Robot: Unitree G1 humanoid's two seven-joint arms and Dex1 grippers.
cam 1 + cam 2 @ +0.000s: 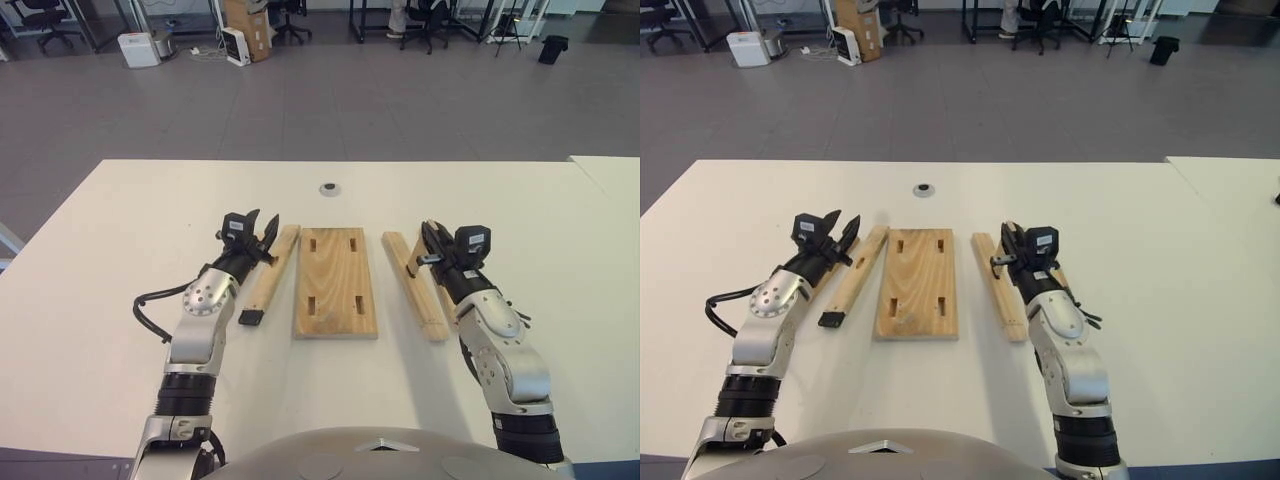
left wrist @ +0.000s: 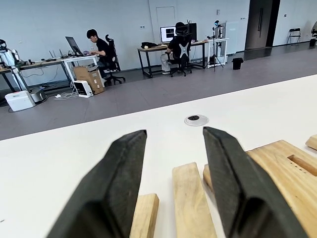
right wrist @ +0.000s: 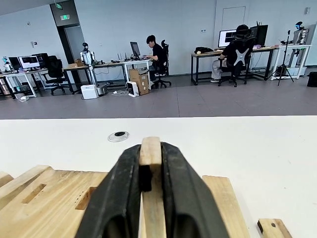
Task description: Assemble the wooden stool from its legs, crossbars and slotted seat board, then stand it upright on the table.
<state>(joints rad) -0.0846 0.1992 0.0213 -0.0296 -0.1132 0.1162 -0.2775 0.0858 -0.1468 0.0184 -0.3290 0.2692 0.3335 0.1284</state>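
Note:
The slotted seat board (image 1: 335,282) lies flat at the table's middle. Just left of it lie wooden leg pieces (image 1: 272,268), one with a black end cap (image 1: 250,318). My left gripper (image 1: 262,232) hovers open over their far ends; in the left wrist view its fingers (image 2: 119,183) straddle two bars (image 2: 190,198) without touching them. To the right of the board lie more wooden pieces (image 1: 415,285). My right gripper (image 1: 432,243) is low over them, shut on a narrow wooden bar (image 3: 152,208) that runs between its jaws.
A round cable grommet (image 1: 329,188) is set in the tabletop beyond the board. A second table (image 1: 610,175) adjoins at the far right. Bare tabletop (image 1: 120,260) spreads to both sides of the parts and towards the front edge.

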